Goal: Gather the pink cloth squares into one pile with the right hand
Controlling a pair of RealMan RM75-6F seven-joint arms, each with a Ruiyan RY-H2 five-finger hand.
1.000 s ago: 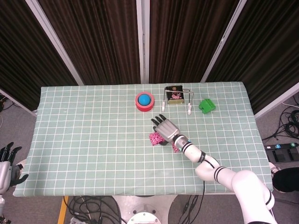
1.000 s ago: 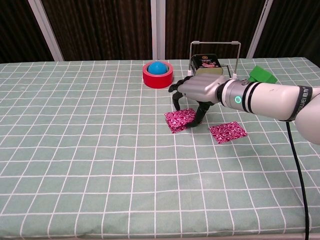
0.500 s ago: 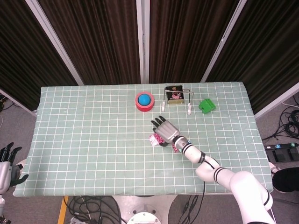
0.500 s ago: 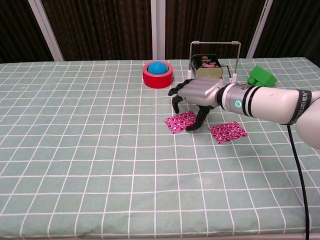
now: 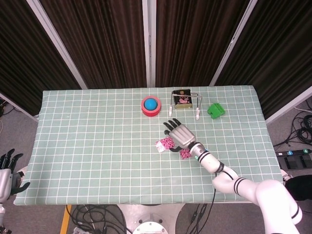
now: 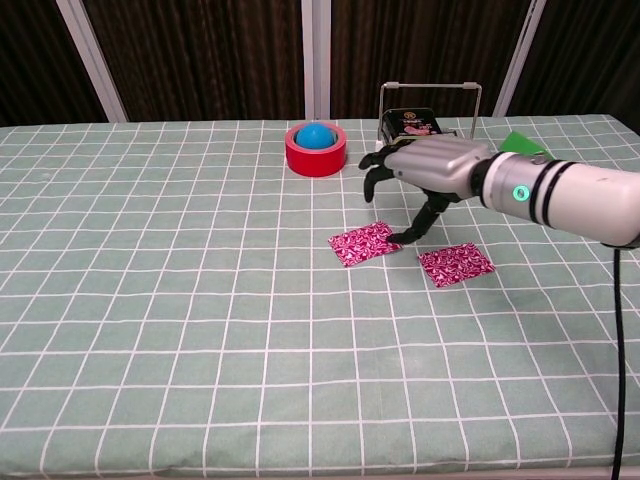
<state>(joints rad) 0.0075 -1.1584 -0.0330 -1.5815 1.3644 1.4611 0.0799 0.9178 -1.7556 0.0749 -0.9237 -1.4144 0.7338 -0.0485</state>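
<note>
Two pink patterned cloth squares lie flat and apart on the green checked tablecloth: one cloth is near the table's middle, the other cloth a little to its right and nearer me. My right hand hovers above and between them, fingers spread and holding nothing. Its thumb points down beside the right edge of the middle cloth; contact cannot be told. My left hand hangs off the table's lower left corner, fingers apart and empty.
A red tape roll with a blue ball inside it stands behind the cloths. A dark tin under a wire frame and a green block sit at the back right.
My right hand has lifted off the middle cloth and shifted right, so more of that cloth shows. Neither cloth was picked up. The left hand has not moved.
</note>
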